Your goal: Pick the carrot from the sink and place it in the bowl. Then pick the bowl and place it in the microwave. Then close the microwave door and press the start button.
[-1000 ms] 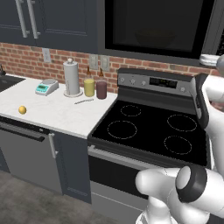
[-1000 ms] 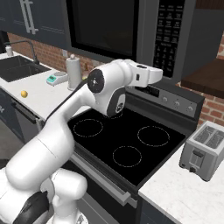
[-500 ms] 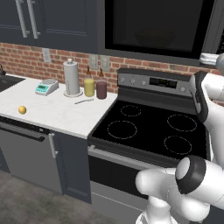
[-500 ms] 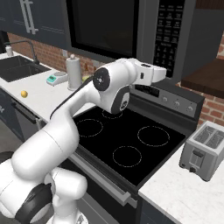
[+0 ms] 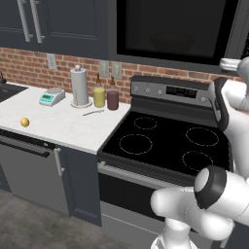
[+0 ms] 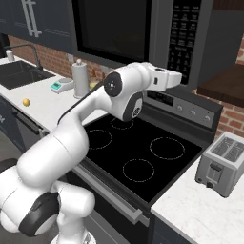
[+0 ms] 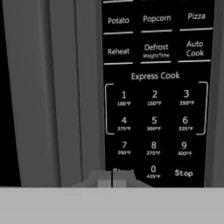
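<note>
A: The gripper [image 7: 112,178], its two fingers pressed together with nothing between them, sits a short way in front of the button strip [image 7: 155,94] of the microwave [image 6: 143,33], its tips covering most of the word at the lower left of the keypad, just left of the "0" key and along the row from "Stop".

B: And the arm behind it?

A: In the right base view the white arm [image 6: 95,112] arches up over the black stove [image 6: 138,157], its hand [image 6: 164,79] reaching towards the lower part of the panel. In the left base view it rises at the right edge of the frame.

B: Where does the microwave door [image 5: 177,26] stand?

A: Shut, flush with the dark frame; its black glass gives a faint glimpse of something rounded inside, too dim to name.

B: The sink?

A: The black sink [image 6: 19,74], with its faucet [image 6: 29,51], lies well to the left, far from the hand. Its basin looks dark and I cannot tell what is in it.

B: What else is on the counter?

A: A small yellow fruit [image 5: 25,122] near the front edge, a scale [image 5: 52,97], a paper towel roll [image 5: 79,86] and two jars [image 5: 106,96] by the brick wall. A toaster [image 6: 224,164] stands right of the stove.
</note>
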Tool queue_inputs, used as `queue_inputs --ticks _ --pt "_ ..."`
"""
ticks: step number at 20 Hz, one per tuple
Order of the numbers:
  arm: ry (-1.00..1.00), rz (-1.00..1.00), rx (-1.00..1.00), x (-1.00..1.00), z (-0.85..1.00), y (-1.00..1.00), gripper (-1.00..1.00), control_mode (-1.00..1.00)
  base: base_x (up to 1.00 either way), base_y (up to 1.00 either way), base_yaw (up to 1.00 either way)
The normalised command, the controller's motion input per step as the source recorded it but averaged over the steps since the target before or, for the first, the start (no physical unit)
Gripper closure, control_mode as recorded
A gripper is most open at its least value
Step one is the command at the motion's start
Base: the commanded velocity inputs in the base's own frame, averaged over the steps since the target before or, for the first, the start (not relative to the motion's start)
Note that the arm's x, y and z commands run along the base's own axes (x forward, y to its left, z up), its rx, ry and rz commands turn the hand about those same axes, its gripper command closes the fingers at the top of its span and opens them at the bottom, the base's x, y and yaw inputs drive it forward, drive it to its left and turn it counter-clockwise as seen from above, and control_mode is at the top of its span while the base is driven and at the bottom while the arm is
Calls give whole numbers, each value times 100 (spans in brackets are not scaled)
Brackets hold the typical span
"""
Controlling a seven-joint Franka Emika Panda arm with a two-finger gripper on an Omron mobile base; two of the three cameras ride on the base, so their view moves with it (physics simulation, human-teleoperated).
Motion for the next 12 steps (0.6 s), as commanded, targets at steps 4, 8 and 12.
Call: queue_inputs --ticks 4,8,12 --pt "0 0 0 19 -1 -17 100 -100 0 0 0" --pt "0 1 0 26 -8 -13 100 -100 0 0 0" --pt "0 3 2 47 -29 -11 100 -100 0 0 0"
